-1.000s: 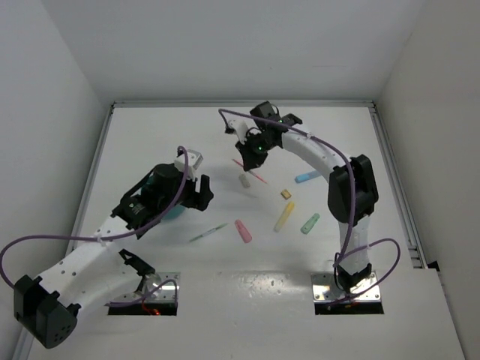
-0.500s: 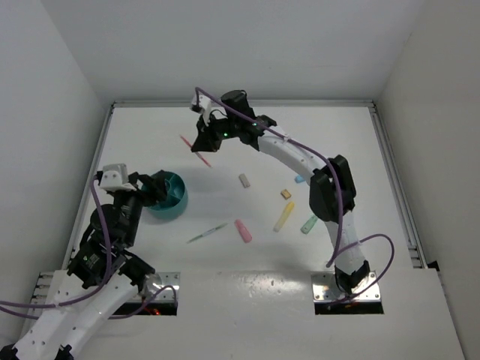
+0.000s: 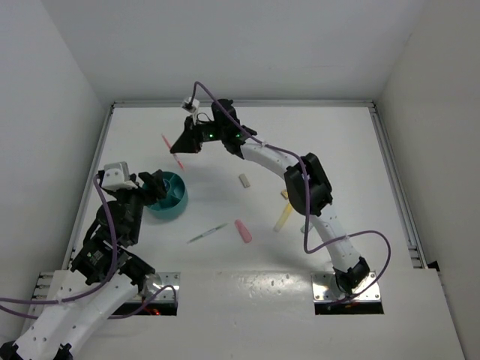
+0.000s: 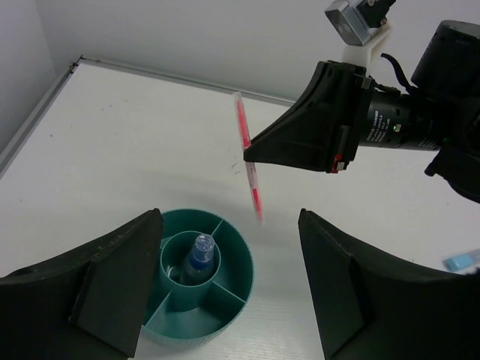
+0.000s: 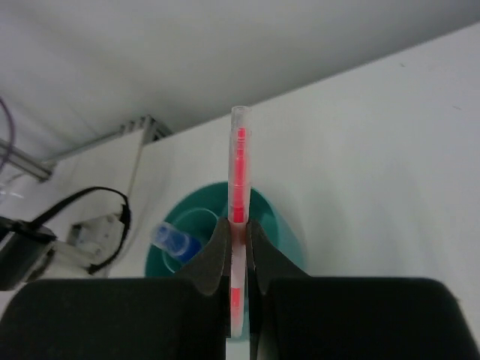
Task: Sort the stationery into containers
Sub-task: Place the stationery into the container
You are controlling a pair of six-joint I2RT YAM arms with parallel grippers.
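You have one item home: the blue-capped tube (image 4: 199, 251) stands in the middle compartment of the teal cup (image 3: 178, 199) near the table's left edge, with your left gripper (image 3: 154, 187) spread wide in the air well above the cup's left side. Your right gripper (image 5: 238, 240) is clamped on the pink pen (image 5: 238, 169), held in the air toward the far-left corner, not yet in the cup. A green pen (image 3: 208, 233), pink marker (image 3: 243, 231), yellow marker (image 3: 283, 217) and pale eraser (image 3: 244, 180) lie mid-table, so I judge the sorting barely begun.
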